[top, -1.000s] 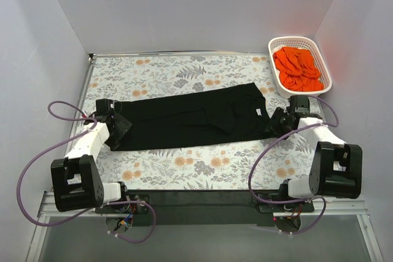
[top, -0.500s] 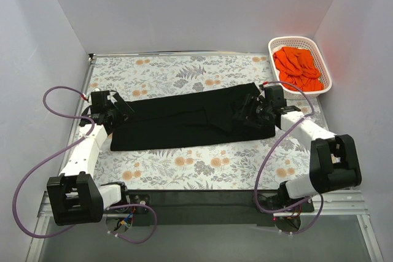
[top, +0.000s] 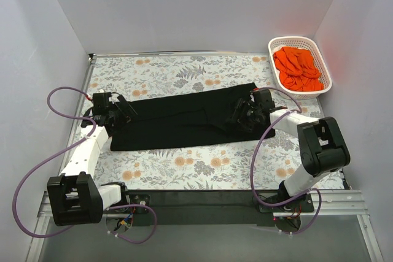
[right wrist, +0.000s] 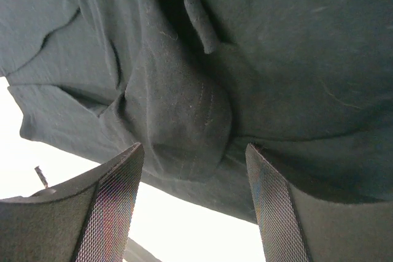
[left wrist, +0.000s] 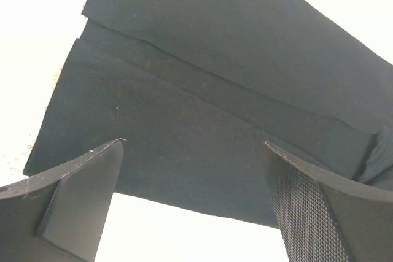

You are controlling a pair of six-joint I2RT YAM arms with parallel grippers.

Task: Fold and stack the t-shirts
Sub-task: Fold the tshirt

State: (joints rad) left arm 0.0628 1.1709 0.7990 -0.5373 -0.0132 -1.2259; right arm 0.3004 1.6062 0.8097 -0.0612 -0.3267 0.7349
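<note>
A black t-shirt [top: 184, 121], folded lengthwise into a long strip, lies flat across the middle of the floral table. My left gripper [top: 121, 110] stands open at the strip's left end. In the left wrist view its fingers [left wrist: 86, 182] frame the near edge of the black cloth [left wrist: 202, 90], with nothing between them. My right gripper [top: 243, 115] hovers open over the strip's right part. In the right wrist view a folded sleeve lump [right wrist: 184, 115] lies just ahead of the open gripper [right wrist: 194, 146]. Orange t-shirts [top: 298, 65] sit bunched in the basket.
The white lattice basket [top: 293, 38] stands at the back right corner, against the right wall. Grey walls close in the table on three sides. Floral tablecloth [top: 184, 69] shows behind and in front of the black strip. Purple cables loop beside both arm bases.
Both grippers have opened. The right arm swung left from the shirt's right end onto the cloth. The left gripper shifted slightly toward the back at the left end.
</note>
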